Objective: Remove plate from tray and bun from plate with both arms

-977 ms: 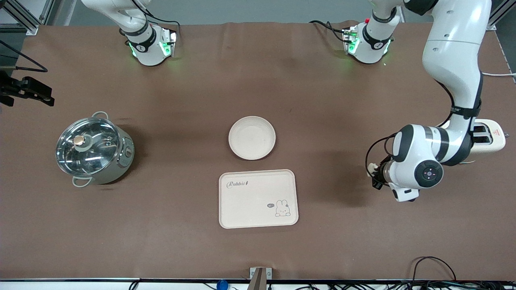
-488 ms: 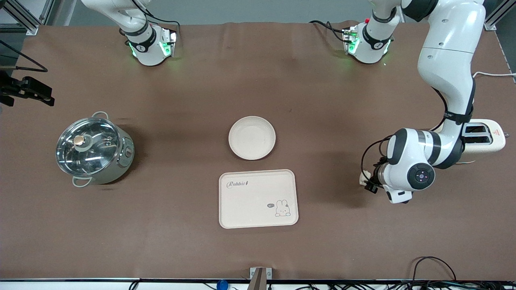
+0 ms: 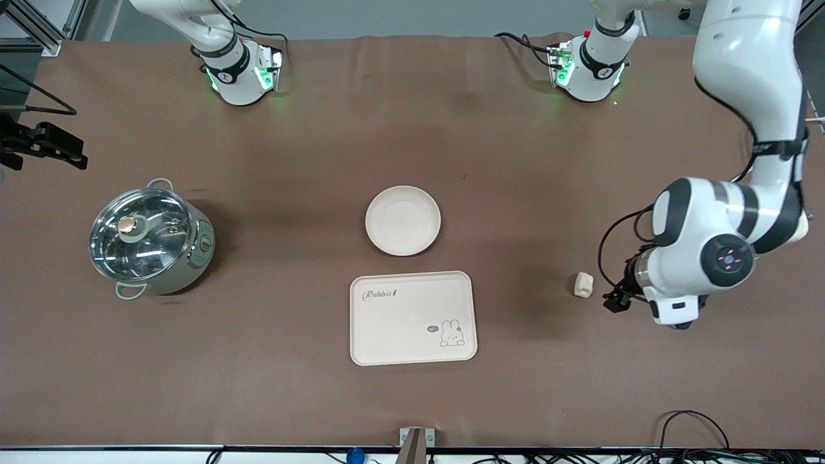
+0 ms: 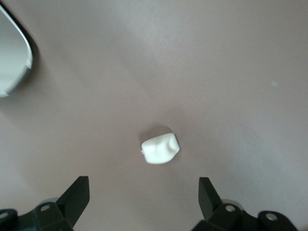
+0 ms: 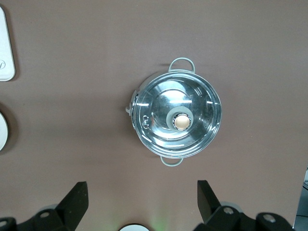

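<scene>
The left hand [image 4: 144, 202] hangs released above the small off-white bun [image 3: 583, 284], which lies on the brown table [image 3: 580, 161] toward the left arm's end. The round cream plate [image 3: 403, 220] sits off the cream rectangular tray [image 3: 412, 318]. The right hand [image 5: 139, 202], open, waits over the steel lidded pot [image 5: 176, 119]. The bun's removal looks done; retreat likely remains.

The bun [image 4: 160, 148] lies on the table [image 4: 231, 72] below the left claw's [image 4: 144, 199] spread fingers [image 4: 77, 197].

place: robot lab | evidence: brown-covered table [image 3: 412, 129], aluminium framing [image 3: 38, 26], loose cables [image 3: 696, 438]
</scene>
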### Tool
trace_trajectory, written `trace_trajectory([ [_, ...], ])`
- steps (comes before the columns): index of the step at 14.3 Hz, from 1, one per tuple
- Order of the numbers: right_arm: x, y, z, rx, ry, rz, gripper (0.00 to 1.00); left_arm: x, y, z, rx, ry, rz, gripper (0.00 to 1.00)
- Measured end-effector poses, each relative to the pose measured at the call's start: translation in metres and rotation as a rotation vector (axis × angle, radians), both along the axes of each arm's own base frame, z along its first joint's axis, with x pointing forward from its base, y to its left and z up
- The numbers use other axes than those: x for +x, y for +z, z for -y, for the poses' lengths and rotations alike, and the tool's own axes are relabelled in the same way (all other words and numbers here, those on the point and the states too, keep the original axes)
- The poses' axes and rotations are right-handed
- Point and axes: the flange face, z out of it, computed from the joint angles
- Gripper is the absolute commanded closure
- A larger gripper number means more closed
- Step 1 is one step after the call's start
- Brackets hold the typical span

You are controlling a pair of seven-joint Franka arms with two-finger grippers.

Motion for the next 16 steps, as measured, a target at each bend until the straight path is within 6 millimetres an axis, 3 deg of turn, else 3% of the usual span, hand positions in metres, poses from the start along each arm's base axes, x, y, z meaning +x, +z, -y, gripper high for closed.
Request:
trace_trajectory([
  [4,0.000,0.000,0.000,0.000,0.001,0.000,0.00,-0.020,0.111,-0.025,-0.021,-0.310,0.068,0.00],
  [8,0.000,0.000,-0.002,0.001,0.005,0.000,0.00,-0.055,0.188,-0.047,-0.023,-0.556,0.074,0.00],
  [12,0.000,0.000,-0.002,0.001,0.006,0.000,0.00,-0.102,0.252,-0.037,-0.044,-0.713,0.071,0.00],
  [14,0.000,0.000,-0.003,0.001,0.007,0.000,0.00,-0.121,0.270,-0.033,-0.072,-0.780,0.081,0.00],
  [16,0.000,0.000,-0.003,0.001,0.008,0.001,0.00,-0.139,0.274,-0.032,-0.078,-0.809,0.079,0.00],
])
